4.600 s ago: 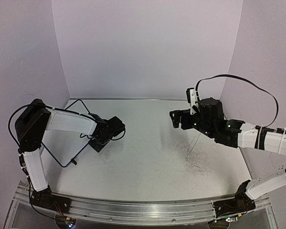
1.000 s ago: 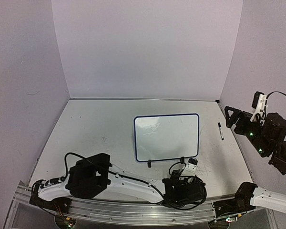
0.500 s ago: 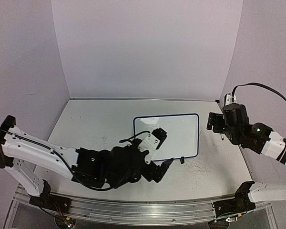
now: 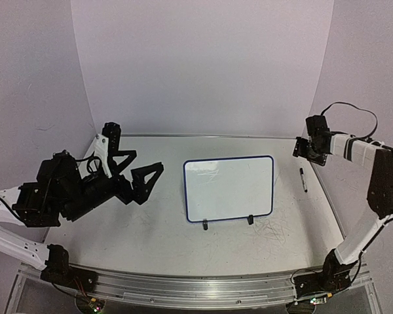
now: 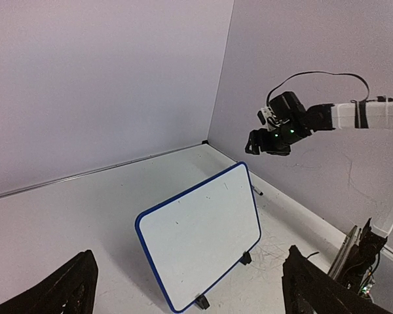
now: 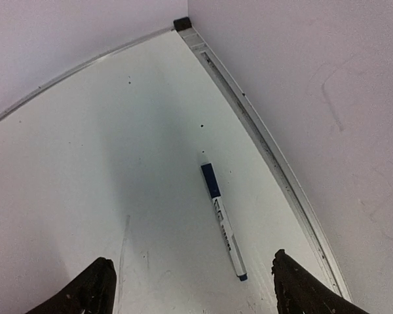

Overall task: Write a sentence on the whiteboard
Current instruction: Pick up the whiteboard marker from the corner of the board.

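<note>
standing propped at a slant on two small black clip feet (image 4: 205,226), the small rectangular whiteboard (image 4: 229,190) with rounded corners and a thin dark blue frame sits near the middle of the scuffed grey-white tabletop (image 4: 150,222), its long side running left to right. its white face shows faint grey smudges toward the upper left. the black two-finger left gripper (image 4: 149,159) hovers above the table's left part, well apart from the board and pointed toward it, its fingers spread wide with nothing between them. the black right gripper (image 4: 302,150) hangs over the far right corner, beyond the board's upper right corner; in its wrist view the fingers (image 6: 95,288) stand well apart and hold nothing. below it a slim white marker with a blue cap (image 6: 224,222) lies flat on the tabletop, just right of the board and near the table's right edge, untouched. faint grey scribble marks (image 4: 272,229) scar the surface in front of the board's right foot.
</note>
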Controlling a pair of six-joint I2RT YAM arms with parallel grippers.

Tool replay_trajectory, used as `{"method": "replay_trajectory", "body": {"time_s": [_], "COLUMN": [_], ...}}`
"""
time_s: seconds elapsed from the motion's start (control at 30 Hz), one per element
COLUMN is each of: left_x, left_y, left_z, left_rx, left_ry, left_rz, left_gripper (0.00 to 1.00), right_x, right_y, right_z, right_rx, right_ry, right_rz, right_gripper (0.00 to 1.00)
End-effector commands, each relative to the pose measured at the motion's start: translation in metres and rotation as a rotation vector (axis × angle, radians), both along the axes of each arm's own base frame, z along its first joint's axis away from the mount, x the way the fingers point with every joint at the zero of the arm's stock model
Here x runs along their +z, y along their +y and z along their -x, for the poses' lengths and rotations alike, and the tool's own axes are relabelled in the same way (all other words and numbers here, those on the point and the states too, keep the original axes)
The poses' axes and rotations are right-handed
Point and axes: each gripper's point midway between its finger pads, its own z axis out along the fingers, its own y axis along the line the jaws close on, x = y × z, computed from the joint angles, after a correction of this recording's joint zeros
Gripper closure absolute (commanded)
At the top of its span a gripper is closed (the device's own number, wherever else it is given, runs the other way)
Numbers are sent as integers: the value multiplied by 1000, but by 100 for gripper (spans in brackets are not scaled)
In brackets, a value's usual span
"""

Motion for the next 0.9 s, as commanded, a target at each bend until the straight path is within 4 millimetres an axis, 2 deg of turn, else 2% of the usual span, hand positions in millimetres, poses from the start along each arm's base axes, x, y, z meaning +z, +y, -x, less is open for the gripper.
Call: {"method": "replay_trajectory", "body": {"time_s": [0.0, 0.03, 0.13, 0.27, 0.37, 0.5, 0.7, 0.87], "left_x": [-16, -15, -10, -10, -14, -18, -11, -8], "left_y": [3, 6, 14, 16, 9, 2, 0, -5], "left_z": [7, 8, 10, 10, 10, 7, 6, 6], "left_rx": [-47, -50, -52, -51, -57, -47, -43, -51], "left_ry": [0, 0, -2, -1, 1, -1, -9, 5], "left_rz": [-64, -62, -45, -45, -63, -92, -69, -56], "left_gripper": [0, 1, 1, 1, 1, 1, 1, 1], "right_x": [-22, -38, -66, -87, -103, -124, -137, -141], "right_y": [-1, -3, -7, -42, -52, -54, -49, -45], "right_z": [-32, -36, -42, -36, -28, -21, -14, -11], "right_rx": [52, 53, 61, -14, -24, -2, 29, 48], "right_ry": [57, 92, 163, 229, 269, 319, 332, 316], "right_rz": [-84, -94, -80, -7, -25, -44, -65, -77], "right_gripper": [24, 29, 40, 45, 49, 56, 68, 69]}}
